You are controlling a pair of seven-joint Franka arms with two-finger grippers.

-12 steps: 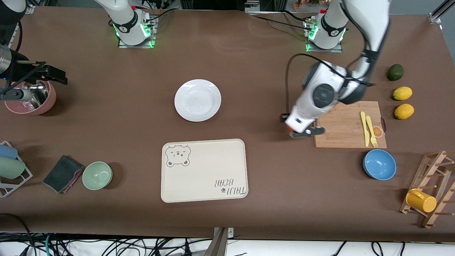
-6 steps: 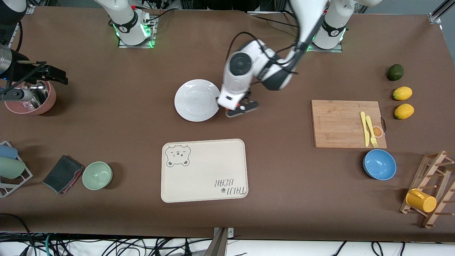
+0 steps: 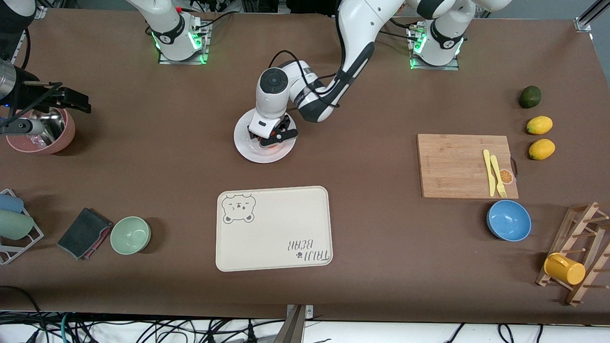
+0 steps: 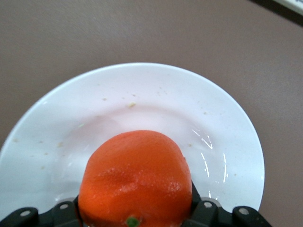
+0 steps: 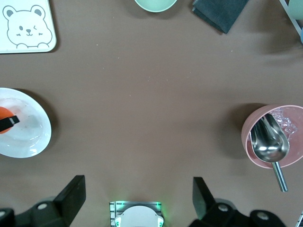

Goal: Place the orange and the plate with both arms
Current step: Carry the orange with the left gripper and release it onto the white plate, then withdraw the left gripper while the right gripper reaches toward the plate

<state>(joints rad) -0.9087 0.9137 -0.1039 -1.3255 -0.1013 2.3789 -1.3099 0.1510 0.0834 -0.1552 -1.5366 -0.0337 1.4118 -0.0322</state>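
The white plate (image 3: 246, 143) lies mid-table, farther from the front camera than the cream tray. My left gripper (image 3: 270, 139) is low over the plate, shut on the red-orange orange (image 3: 269, 146). In the left wrist view the orange (image 4: 137, 177) sits between the fingers (image 4: 204, 213) above the plate (image 4: 156, 94). I cannot tell whether the orange touches the plate. My right gripper (image 5: 137, 194) is open and empty, high beside the pink bowl, at the left edge of the front view. The right wrist view shows the plate (image 5: 28, 137) and the orange (image 5: 3, 113) at its edge.
The cream bear tray (image 3: 274, 228) lies nearer the front camera than the plate. A cutting board (image 3: 452, 164) with yellow cutlery, two lemons (image 3: 539, 125), a blue bowl (image 3: 508, 220) and a mug rack stand toward the left arm's end. A green bowl (image 3: 130, 235), a cloth and a pink bowl (image 3: 45, 131) stand toward the right arm's end.
My left gripper has carried the orange from the cutting board's edge across the table to over the plate. The right arm has not moved.
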